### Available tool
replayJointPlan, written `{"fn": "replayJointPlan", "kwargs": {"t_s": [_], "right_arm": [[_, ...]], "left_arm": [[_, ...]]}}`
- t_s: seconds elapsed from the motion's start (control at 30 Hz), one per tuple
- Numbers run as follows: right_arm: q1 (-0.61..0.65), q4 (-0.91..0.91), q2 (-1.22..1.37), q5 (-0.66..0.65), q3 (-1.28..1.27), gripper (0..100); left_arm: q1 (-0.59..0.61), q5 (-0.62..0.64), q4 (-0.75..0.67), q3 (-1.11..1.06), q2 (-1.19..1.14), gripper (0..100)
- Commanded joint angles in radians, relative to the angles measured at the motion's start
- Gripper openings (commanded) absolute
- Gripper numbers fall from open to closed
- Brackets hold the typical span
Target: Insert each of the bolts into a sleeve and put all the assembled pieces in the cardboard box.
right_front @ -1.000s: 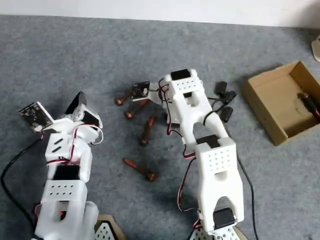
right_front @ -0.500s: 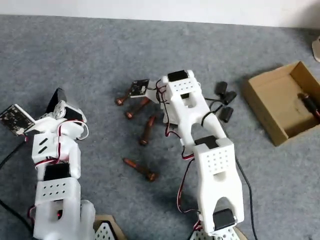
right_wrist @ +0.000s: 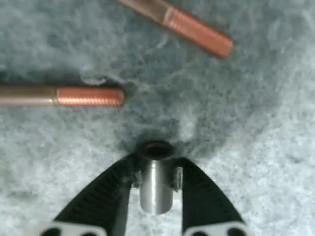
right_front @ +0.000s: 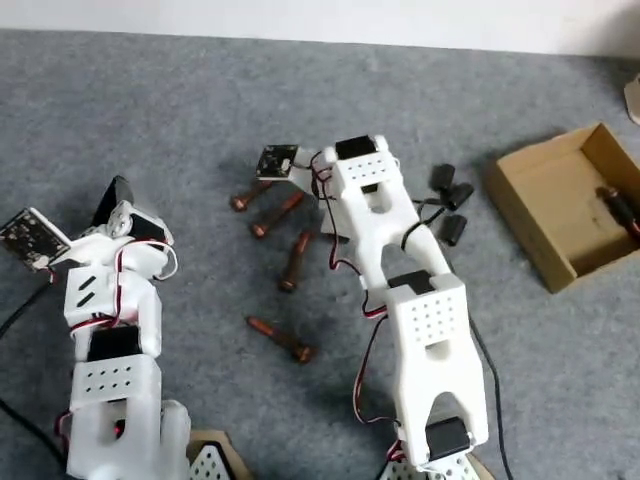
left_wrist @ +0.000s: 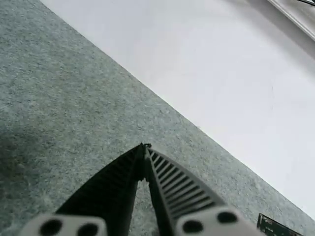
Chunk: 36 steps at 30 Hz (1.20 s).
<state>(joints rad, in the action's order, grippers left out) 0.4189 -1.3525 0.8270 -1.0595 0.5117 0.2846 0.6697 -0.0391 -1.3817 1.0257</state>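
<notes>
Steel sleeve (right_wrist: 156, 189) sits pinched in your right claw (right_wrist: 156, 168) near a copper bolt (right_wrist: 88, 96); your left claw (left_wrist: 145, 149) is pressed together.

- This looks like a robotics lab bench or a maker's workspace.
- The left arm (right_front: 110, 330) and the right arm (right_front: 400, 260) are white printed-plastic shells, with black motors showing at the joints.
- Red and black wires (right_front: 362, 375) run loose along the right arm, and a bare circuit board (right_front: 30, 237) sticks out at the left arm's wrist.
- A grey felt-like mat (right_front: 150, 120) covers the table and meets a plain white surface (right_front: 300, 18) at the far edge.
- The items are practice hardware: copper-coloured bolts (right_front: 293, 260), a metal sleeve (right_wrist: 156, 182) and a plain cardboard box (right_front: 520, 220).
</notes>
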Motion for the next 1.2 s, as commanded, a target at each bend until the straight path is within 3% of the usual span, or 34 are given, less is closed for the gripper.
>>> {"fn": "replayJointPlan", "kwargs": {"t_s": [0.0,0.13,0.47,0.67,0.83,1.17], "right_arm": [[0.01,-0.013,0.01,0.006,0.001,0.5],[-0.007,-0.068,-0.03,0.009,-0.005,0.5],[-0.079,-0.087,-0.232,0.186,-0.056,0.5],[-0.099,-0.064,-0.412,0.324,-0.191,0.5],[-0.093,0.028,-0.576,0.493,-0.387,0.5],[-0.099,0.415,-1.026,0.735,-1.013,0.5]], "left_arm": [[0.002,0.009,-0.015,0.03,0.01,1],[-0.004,0.009,-0.014,0.03,0.01,1],[-0.104,0.006,-0.003,0.028,0.008,1],[-0.203,0.003,0.183,0.068,0.01,1],[-0.226,0.003,0.295,0.105,0.01,1],[-0.289,-0.002,0.301,0.096,0.008,1]]}}
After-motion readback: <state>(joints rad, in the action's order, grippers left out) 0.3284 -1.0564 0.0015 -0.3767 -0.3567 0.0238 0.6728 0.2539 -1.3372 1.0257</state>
